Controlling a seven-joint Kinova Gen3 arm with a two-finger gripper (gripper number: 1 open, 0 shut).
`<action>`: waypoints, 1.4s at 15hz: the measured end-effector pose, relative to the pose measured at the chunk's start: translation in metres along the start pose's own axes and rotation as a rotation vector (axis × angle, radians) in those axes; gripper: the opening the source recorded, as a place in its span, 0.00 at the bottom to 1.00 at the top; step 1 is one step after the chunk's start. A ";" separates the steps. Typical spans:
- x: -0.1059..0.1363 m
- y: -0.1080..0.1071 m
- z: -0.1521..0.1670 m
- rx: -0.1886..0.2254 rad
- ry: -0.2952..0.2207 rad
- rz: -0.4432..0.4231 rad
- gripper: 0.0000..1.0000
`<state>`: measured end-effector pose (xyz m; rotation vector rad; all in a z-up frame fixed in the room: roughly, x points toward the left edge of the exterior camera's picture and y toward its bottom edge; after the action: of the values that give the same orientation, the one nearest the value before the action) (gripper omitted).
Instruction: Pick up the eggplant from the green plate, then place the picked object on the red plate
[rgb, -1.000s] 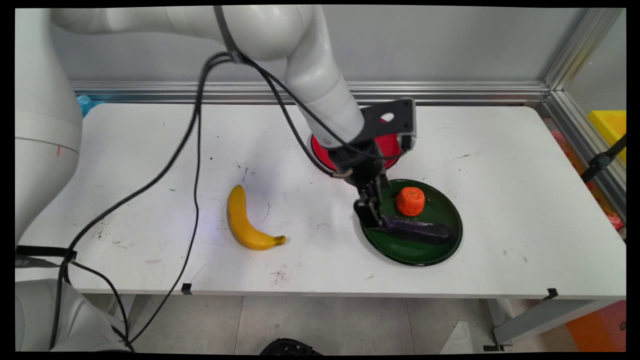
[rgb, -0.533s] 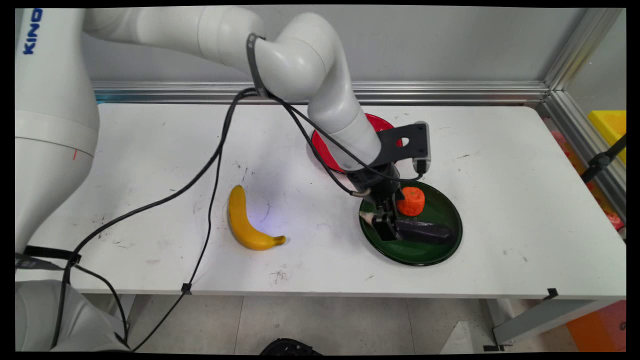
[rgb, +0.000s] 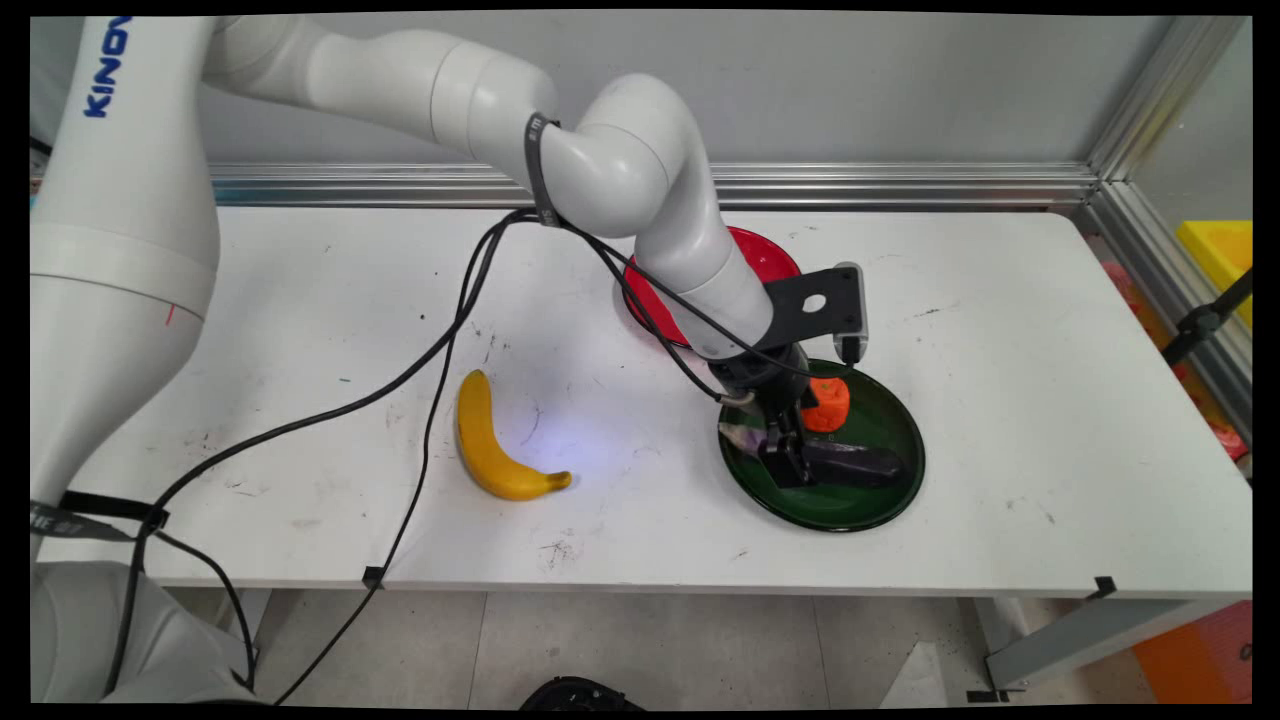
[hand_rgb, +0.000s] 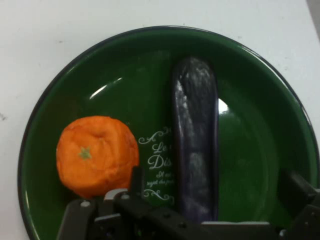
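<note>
Dark purple eggplant, smooth, likely light and slippery, lies centre-frame on the green plate; open fingers straddle it towards the stem end.

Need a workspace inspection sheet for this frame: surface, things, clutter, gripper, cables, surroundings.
Surface: white table, scuffed with dark marks.
Things: green plate holds a purple eggplant lying flat and an orange fruit beside it, apart from it.
Clutter: yellow banana on the table left of the plate; red plate behind, partly hidden by the arm.
Gripper: gripper low over the green plate at the eggplant's stem end, fingers straddling it, open.
Cables: black cables hang from the arm across the table.
Surroundings: grey wall, aluminium frame.
</note>
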<state>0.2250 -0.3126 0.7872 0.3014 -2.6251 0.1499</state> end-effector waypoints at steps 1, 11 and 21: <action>-0.001 -0.001 0.002 0.000 0.001 -0.001 1.00; -0.006 -0.002 0.018 -0.010 0.007 -0.009 1.00; -0.011 -0.001 0.021 -0.017 0.006 -0.003 0.00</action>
<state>0.2247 -0.3153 0.7637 0.2991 -2.6183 0.1276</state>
